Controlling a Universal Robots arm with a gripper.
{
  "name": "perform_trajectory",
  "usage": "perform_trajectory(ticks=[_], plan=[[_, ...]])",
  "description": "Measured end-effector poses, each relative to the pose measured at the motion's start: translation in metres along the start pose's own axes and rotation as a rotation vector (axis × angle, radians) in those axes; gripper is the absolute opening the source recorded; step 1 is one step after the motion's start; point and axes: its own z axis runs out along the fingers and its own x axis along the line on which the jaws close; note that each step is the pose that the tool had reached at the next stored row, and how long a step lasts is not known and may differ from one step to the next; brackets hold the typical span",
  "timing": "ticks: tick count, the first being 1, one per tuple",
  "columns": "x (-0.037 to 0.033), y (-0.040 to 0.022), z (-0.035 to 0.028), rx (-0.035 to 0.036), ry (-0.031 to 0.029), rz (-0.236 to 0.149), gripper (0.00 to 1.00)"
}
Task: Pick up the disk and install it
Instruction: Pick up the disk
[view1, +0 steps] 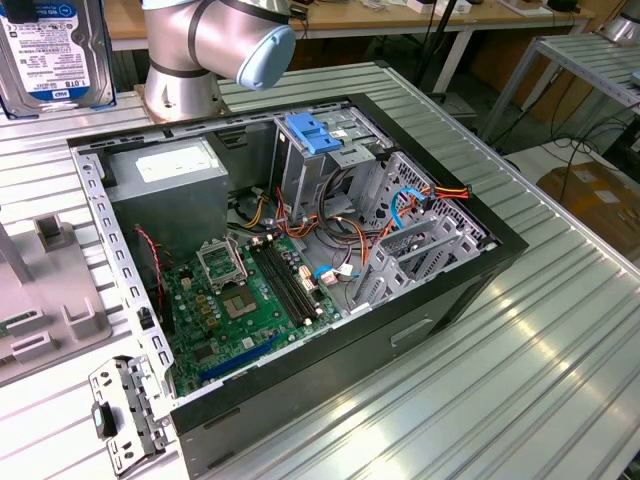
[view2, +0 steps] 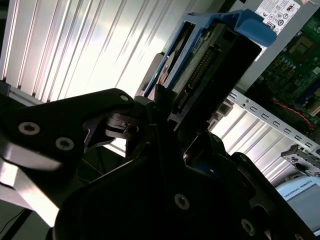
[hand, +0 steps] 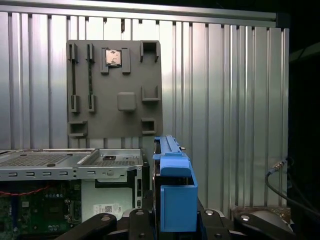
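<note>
holding the disk (hand: 174, 192), gripper (hand: 172, 217) clamped on it, grey fixture plate (hand: 131, 75) and open case (hand: 55, 172) beyond

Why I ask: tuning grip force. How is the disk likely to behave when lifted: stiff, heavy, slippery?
Probably stiff: the disk juts straight out of the gripper without sagging. Likely heavy for its size, being a metal-cased block. Its blue plastic carrier looks smooth, so it might slip or flex a little under the grip.

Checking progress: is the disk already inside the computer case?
No, the exterior view shows the disk well outside the open case.
</note>
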Motion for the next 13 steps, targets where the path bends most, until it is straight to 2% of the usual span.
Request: perform_trajectory(ticks=[13], plan=[[0.0047,-0.0005,-0.0001,0.0,0.0,0.0,0.36]])
